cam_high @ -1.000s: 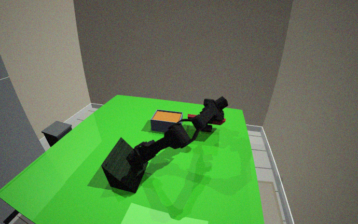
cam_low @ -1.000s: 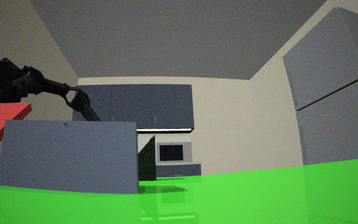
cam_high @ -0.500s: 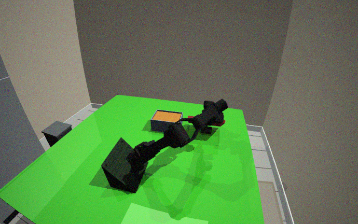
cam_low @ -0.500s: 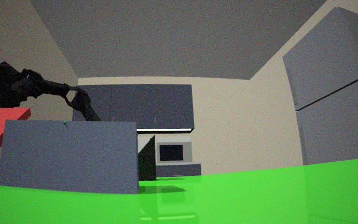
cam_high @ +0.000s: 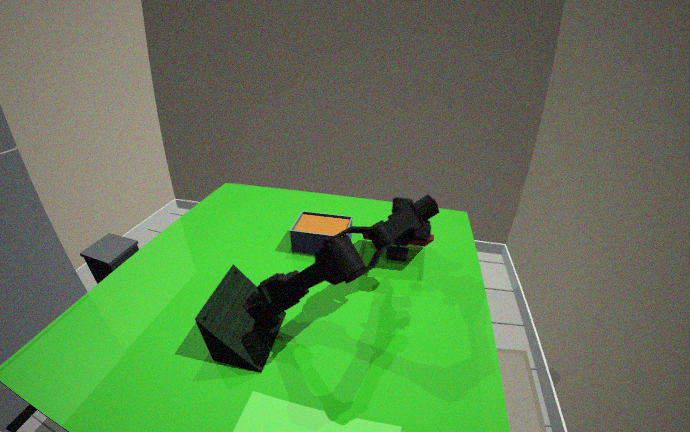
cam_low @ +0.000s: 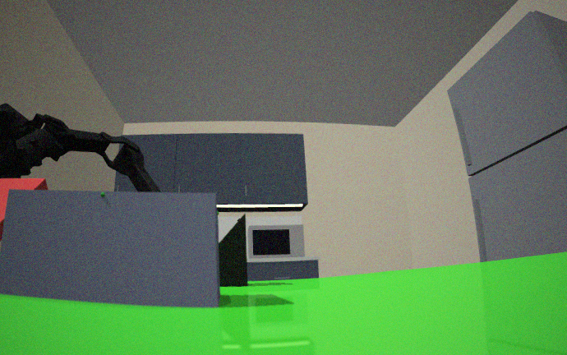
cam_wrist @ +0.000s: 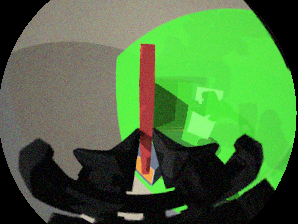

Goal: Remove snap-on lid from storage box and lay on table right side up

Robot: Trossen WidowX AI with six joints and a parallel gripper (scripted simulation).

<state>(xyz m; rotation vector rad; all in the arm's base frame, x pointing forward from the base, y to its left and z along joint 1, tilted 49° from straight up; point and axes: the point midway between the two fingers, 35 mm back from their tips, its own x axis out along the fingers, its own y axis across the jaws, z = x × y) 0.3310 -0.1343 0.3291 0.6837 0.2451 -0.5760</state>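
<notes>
The lid [cam_high: 428, 239] [cam_low: 24, 183] [cam_wrist: 147, 90] is off the box [cam_high: 306, 243] [cam_low: 112, 251] [cam_wrist: 155, 163] and in the grip of the gripper [cam_high: 407, 235] [cam_low: 16, 164] [cam_wrist: 145, 129], whose fingers are clamped on it. In the top view the lid is to the right of the box, apart from it, partly hidden under the dark gripper. Its visible long axis runs outward from the box's right side, left to right, with the right end a little lower in the picture. One end points toward the box, the other away from it.

The wrist view shows the lid nearly edge-on, as a narrow red strip: its long axis runs almost straight up the picture, the lower end toward the box and the upper end away. In the exterior view a corner of the lid shows above and behind the box's left end. Which face is its right side, I cannot tell.

The box stands open on the table [cam_high: 432, 315] [cam_low: 397, 309] [cam_wrist: 200, 50], its orange inside showing. The base [cam_high: 231, 305] [cam_low: 236, 259] is nearer the top camera than the box, and the arm [cam_high: 305, 277] [cam_low: 85, 140] reaches from it past the box's near right corner.
</notes>
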